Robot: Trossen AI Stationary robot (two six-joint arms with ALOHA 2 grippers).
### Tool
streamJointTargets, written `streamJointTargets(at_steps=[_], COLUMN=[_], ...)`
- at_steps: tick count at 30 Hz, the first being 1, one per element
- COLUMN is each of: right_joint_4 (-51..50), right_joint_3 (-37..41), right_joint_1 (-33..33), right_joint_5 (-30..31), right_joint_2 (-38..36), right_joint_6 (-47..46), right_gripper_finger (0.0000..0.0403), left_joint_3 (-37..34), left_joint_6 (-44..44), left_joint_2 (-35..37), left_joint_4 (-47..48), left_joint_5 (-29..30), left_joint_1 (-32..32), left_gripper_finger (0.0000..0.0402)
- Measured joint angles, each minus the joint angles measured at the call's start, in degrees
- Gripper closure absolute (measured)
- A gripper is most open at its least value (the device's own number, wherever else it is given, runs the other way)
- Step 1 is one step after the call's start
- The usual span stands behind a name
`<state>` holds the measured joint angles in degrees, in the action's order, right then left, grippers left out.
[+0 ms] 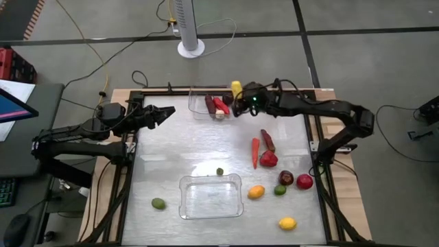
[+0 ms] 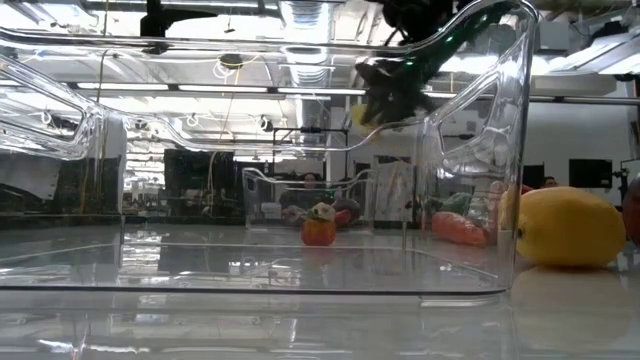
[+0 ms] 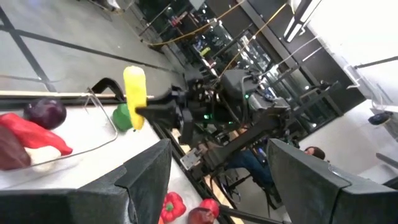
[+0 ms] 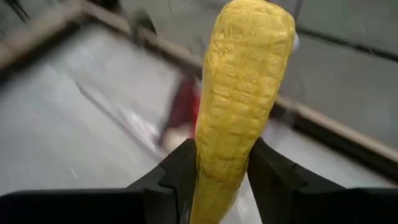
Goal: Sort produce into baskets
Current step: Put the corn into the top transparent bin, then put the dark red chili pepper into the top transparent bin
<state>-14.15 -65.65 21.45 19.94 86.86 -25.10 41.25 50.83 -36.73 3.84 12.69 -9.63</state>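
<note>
Right gripper (image 1: 239,103) at upper centre of the overhead frame, fingers clamped tight on a yellow corn cob (image 1: 236,88), right beside the far basket (image 1: 199,110); whether over its edge, cannot tell. In the right wrist frame, corn cob (image 4: 244,93) upright, filling the centre, pinched low between two dark fingers (image 4: 171,180). In the left wrist frame, same cob (image 3: 135,97) at centre left, held by the other arm's gripper (image 3: 149,111). Far basket at upper centre of the overhead frame, holding a dark maroon piece (image 1: 209,104) and a red piece (image 1: 219,106). Left gripper (image 1: 171,112) at centre left of the overhead frame, spread wide, holding nothing, near the far basket's left side. Near basket (image 1: 210,197) at lower centre, with no produce inside. Small green piece (image 1: 220,171) just above it; green lime (image 1: 158,203) at lower left. Right of centre on the table: carrot (image 1: 255,151), dark red long piece (image 1: 267,140), red pepper (image 1: 268,159), maroon round piece (image 1: 286,178), red round piece (image 1: 304,182), small green piece (image 1: 280,190), orange (image 1: 256,192), lemon (image 1: 287,223) at lower right. In the table-level frame, near basket wall (image 2: 480,150) across the foreground, yellow-orange fruit (image 2: 565,227) at right.
</note>
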Motion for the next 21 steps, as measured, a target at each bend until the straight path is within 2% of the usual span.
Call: streamJointTargets(at_steps=[3,7,12,16,21], right_joint_4=[6.9,7.5,5.0,-2.1,-21.6], right_joint_3=[-0.2,-3.5,-8.5,-12.7,-17.1], right_joint_1=[1.3,3.0,5.1,6.5,6.8], right_joint_5=[-0.2,-0.8,-8.2,-14.4,-17.3], right_joint_2=[2.4,6.9,10.9,12.0,8.7], right_joint_6=[0.1,0.1,0.1,0.1,2.6], right_gripper_finger=[0.0245,0.0231,0.0167,0.0105,0.0062], left_joint_3=[0.0,0.0,0.0,0.0,0.0], left_joint_6=[0.0,0.3,0.3,0.3,0.4], left_joint_2=[0.0,0.0,0.0,0.0,0.0], left_joint_4=[-0.3,-0.4,-0.4,-0.3,-0.3], left_joint_5=[0.0,-0.9,-0.9,-0.9,-1.4], left_joint_1=[0.0,0.0,0.0,0.0,0.0], left_gripper_finger=[0.015,0.015,0.015,0.015,0.015])
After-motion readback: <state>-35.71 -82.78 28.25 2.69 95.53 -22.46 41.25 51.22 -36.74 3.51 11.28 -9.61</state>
